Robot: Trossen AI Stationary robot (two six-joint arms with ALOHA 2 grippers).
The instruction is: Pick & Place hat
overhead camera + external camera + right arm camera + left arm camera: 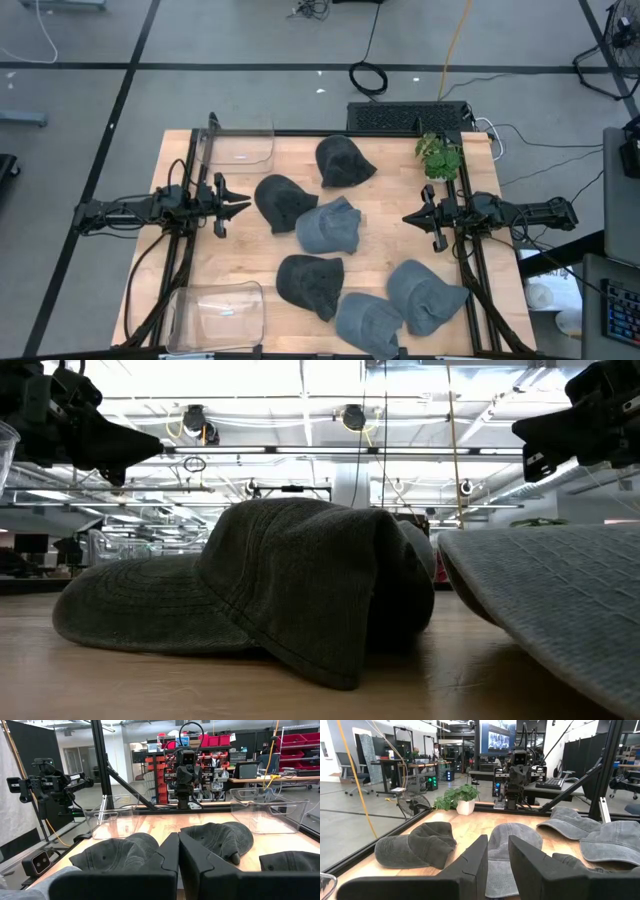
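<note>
Six soft cloth hats lie on the wooden surface (400, 240). The left end effector (243, 207) – slightly parted, empty – hovers just beside the dark grey cap (283, 200); it should descend on the crown. The right end effector (407, 217) waits closed.

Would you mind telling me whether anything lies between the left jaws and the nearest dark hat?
Nothing visible does: the left gripper faces the dark hat across bare table, with both clear bins off to the sides.
</note>
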